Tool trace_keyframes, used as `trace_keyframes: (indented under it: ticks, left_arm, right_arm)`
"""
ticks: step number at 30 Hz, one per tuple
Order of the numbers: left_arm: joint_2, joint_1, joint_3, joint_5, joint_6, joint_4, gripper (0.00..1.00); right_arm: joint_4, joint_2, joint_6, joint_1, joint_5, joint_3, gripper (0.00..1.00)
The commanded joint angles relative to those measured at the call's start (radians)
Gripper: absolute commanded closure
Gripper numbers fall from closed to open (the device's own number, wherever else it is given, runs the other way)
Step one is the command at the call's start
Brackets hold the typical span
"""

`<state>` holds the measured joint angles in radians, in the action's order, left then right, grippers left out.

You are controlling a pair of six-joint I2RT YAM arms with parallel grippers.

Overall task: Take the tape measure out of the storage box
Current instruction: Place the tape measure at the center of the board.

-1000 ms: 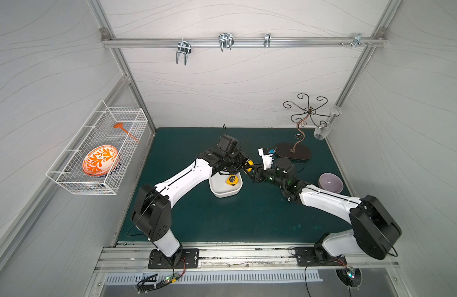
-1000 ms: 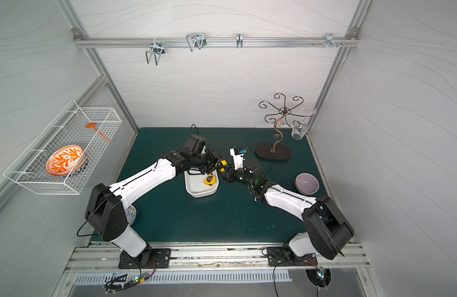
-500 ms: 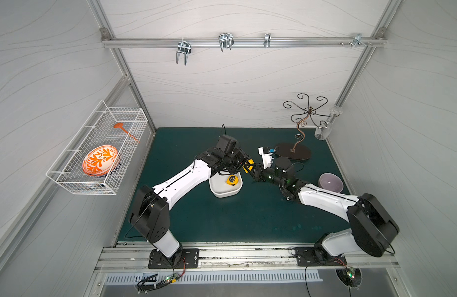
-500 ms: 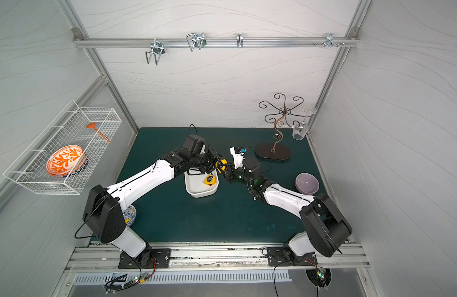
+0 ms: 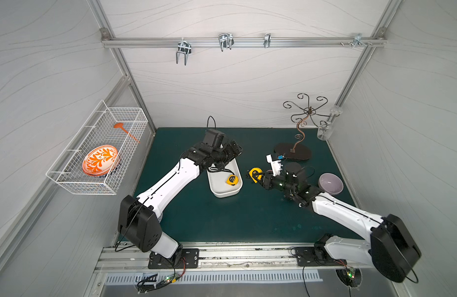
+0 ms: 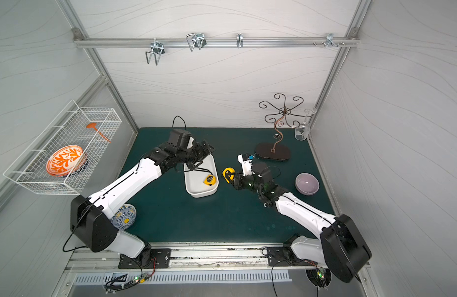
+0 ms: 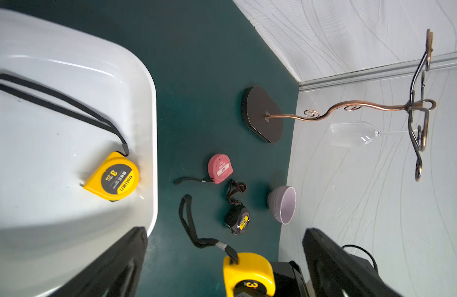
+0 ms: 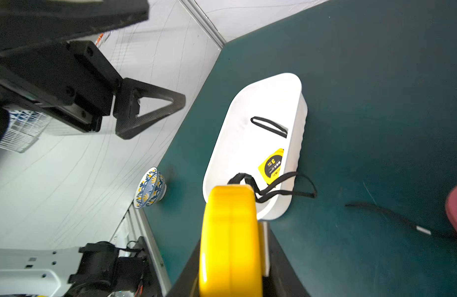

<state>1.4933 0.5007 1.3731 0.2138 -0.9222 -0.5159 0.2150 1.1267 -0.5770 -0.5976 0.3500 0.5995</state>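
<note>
Now my right gripper (image 5: 257, 177) is closed narrow on a yellow tape measure (image 5: 254, 172). It is already out of the storage box (image 5: 223, 195) and I hold it above the green mat (image 5: 196, 218), just beside the long side of the box that faces my right arm. My left gripper (image 5: 233, 151) stands wide and holds nothing, over the far end of the box. A second yellow tape measure (image 5: 231, 179) lies inside the box, close to its wall. I judge that the lifting is done and only the setting down is left. The main danger is the black strap (image 8: 273, 189) of the held one: in the right wrist view it hangs across the rim of the box, and I cannot tell if it touches. If I pull away quickly, it may hook the rim and drag the light box. The case is also smooth and round, so it may slip. A pink tape measure (image 7: 220, 168) and a purple bowl (image 5: 330, 183) are near, and a careless release could land on them.
</note>
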Motion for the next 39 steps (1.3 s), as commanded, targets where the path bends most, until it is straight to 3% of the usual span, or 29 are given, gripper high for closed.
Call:
trace_keyframes:
  ticks: [1, 10, 20, 26, 31, 34, 37, 39]
  left_arm:
    - [-0.022, -0.011, 0.031, -0.021, 0.144, -0.048, 0.0]
    - [0.03, -0.026, 0.057, -0.065, 0.304, -0.137, 0.0]
    - [0.119, -0.024, 0.212, -0.013, 0.288, -0.27, 0.0]
    - [0.096, -0.023, 0.204, -0.075, 0.339, -0.381, 0.0]
    - [0.093, -0.021, 0.16, -0.077, 0.386, -0.43, 0.0]
    - [0.089, -0.021, 0.136, -0.079, 0.405, -0.44, 0.0]
    - [0.102, -0.021, 0.135, -0.098, 0.426, -0.462, 0.0]
    - [0.116, -0.021, 0.144, -0.124, 0.441, -0.487, 0.0]
  right_arm:
    - [-0.145, -0.047, -0.047, 0.065, 0.125, -0.03, 1.0]
    - [-0.186, 0.104, -0.006, 0.169, 0.381, -0.072, 0.97]
    - [-0.313, 0.357, 0.106, 0.213, 0.385, 0.013, 0.94]
    - [-0.39, 0.412, 0.133, 0.213, 0.338, 0.038, 0.91]
    - [-0.433, 0.431, 0.154, 0.214, 0.297, 0.031, 0.81]
    - [-0.447, 0.418, 0.144, 0.206, 0.26, 0.028, 0.66]
    - [-0.481, 0.393, 0.133, 0.206, 0.226, 0.032, 0.57]
    - [-0.512, 0.357, 0.13, 0.205, 0.2, 0.034, 0.43]
